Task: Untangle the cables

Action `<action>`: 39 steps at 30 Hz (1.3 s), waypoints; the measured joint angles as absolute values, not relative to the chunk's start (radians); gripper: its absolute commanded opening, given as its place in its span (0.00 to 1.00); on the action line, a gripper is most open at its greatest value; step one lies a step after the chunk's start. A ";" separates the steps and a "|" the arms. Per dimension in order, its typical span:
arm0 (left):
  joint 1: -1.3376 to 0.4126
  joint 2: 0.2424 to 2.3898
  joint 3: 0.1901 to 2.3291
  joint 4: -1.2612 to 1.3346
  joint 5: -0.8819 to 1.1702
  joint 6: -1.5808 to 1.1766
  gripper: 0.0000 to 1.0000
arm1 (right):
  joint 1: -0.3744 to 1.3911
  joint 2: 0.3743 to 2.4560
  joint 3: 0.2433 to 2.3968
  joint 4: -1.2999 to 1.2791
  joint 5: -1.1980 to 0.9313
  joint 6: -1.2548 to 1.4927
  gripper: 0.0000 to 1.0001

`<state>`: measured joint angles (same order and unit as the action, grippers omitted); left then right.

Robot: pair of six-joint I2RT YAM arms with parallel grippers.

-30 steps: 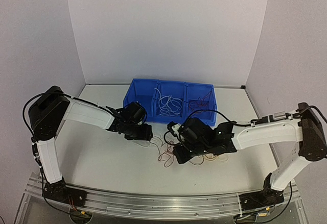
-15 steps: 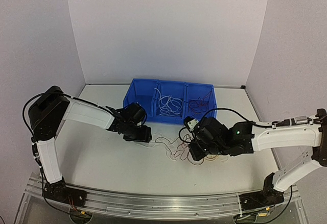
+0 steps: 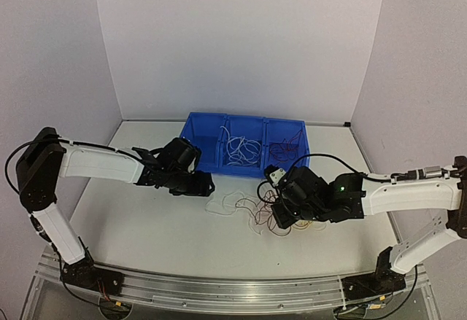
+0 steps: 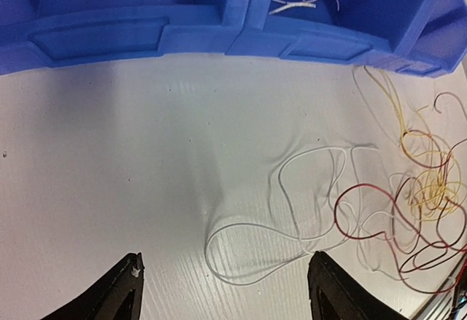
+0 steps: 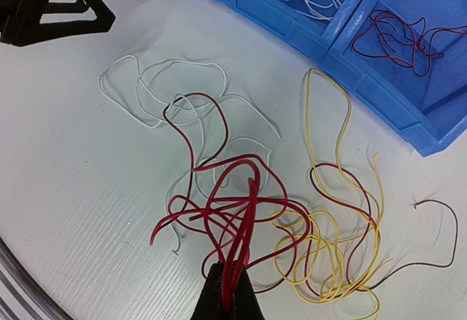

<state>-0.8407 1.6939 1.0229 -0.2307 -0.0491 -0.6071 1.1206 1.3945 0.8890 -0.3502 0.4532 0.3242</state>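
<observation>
The cables lie in a loose tangle on the white table in front of the bin. White loops point(image 3: 222, 205) are on the left, red wires point(image 3: 264, 214) in the middle, and yellow ones point(image 3: 310, 225) on the right. My left gripper point(image 3: 206, 186) is open and low over the table. In the left wrist view it point(image 4: 226, 280) straddles a white loop point(image 4: 248, 258) without touching it. My right gripper point(image 3: 279, 216) is shut on a bunch of red wires point(image 5: 237, 189) and holds them lifted in the right wrist view point(image 5: 228, 294). Yellow wires point(image 5: 328, 262) lie beside it.
A blue bin point(image 3: 211, 127) with three compartments stands behind the tangle. White wires point(image 3: 242, 149) lie in its middle compartment and dark red ones point(image 3: 286, 145) in its right one. The bin's front wall point(image 4: 146, 36) is close ahead of the left gripper.
My right gripper has pulled to the right with the red wires, spreading the tangle. My left arm's elbow has swung left and lower, and the white loop now lies slack on the table.
</observation>
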 measured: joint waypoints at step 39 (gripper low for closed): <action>-0.857 2.079 1.338 -0.277 0.125 0.208 0.00 | 1.121 1.384 0.895 -0.356 0.372 0.284 0.00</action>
